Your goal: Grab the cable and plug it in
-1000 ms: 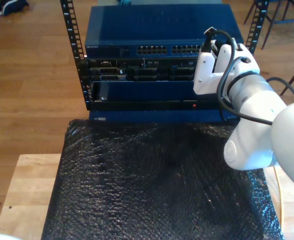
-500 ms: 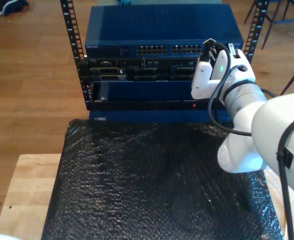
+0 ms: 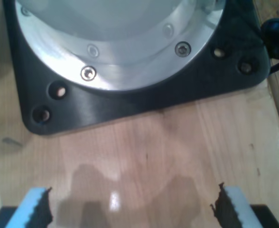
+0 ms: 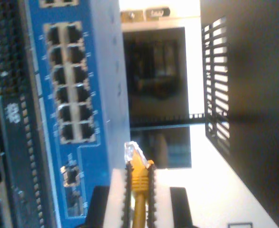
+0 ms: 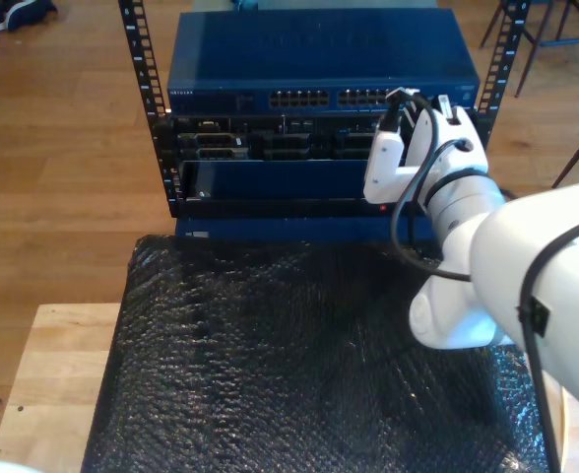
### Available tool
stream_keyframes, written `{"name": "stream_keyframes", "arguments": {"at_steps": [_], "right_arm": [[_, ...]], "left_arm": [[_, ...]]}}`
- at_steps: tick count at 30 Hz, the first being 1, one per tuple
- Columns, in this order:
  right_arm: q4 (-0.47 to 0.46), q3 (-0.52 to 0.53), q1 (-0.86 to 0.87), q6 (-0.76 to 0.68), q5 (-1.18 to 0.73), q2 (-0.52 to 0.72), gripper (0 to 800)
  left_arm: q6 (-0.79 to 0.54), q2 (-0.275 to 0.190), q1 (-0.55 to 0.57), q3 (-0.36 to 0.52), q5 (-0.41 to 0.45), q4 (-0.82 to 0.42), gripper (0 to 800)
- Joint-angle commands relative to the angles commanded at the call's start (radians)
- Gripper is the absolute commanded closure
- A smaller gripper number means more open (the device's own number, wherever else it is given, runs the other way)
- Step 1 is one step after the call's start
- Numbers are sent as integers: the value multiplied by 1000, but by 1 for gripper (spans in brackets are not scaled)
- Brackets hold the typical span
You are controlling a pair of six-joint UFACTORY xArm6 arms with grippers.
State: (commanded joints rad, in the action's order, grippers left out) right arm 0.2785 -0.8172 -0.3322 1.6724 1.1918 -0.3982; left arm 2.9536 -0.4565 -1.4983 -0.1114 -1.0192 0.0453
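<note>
second pincer (image 4: 138, 190) clamped on the cable (image 4: 138, 199), just behind its clear connector (image 4: 131, 152), whose tip pokes out ahead of the jaws. long axis of the plug in line with the pincer, aimed past the blue switch (image 4: 89, 118) rather than into it: in the second wrist view the block of ports (image 4: 68, 83) sits off to one side of the connector, near but apart, so a sideways shift and a turn toward the port face probably needed before pushing in. second arm clearly the nearer one, up at the rack (image 5: 152, 118) toward the exterior view's right. first pincer (image 3: 130, 209) spread wide, holding nothing, over bare wooden worktop (image 3: 144, 152) by a black base plate (image 3: 130, 102). exterior view gives the switch (image 5: 309, 74) front and the arm's place against it; cable hidden there behind the wrist, plug alignment readable from the second wrist view instead.
</note>
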Motion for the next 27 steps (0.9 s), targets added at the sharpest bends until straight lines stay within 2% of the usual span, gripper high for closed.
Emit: {"name": "stream_keyframes", "arguments": {"at_steps": [14,20,27], "right_arm": [[104,-35,-49,12,28,-40,800],[180,-54,-81,26,29,-57,800],[238,-106,-101,58,29,-94,800]], "left_arm": [[0,0,0,0,0,0,0],[0,0,0,0,0,0,0],[0,0,0,0,0,0,0]]}}
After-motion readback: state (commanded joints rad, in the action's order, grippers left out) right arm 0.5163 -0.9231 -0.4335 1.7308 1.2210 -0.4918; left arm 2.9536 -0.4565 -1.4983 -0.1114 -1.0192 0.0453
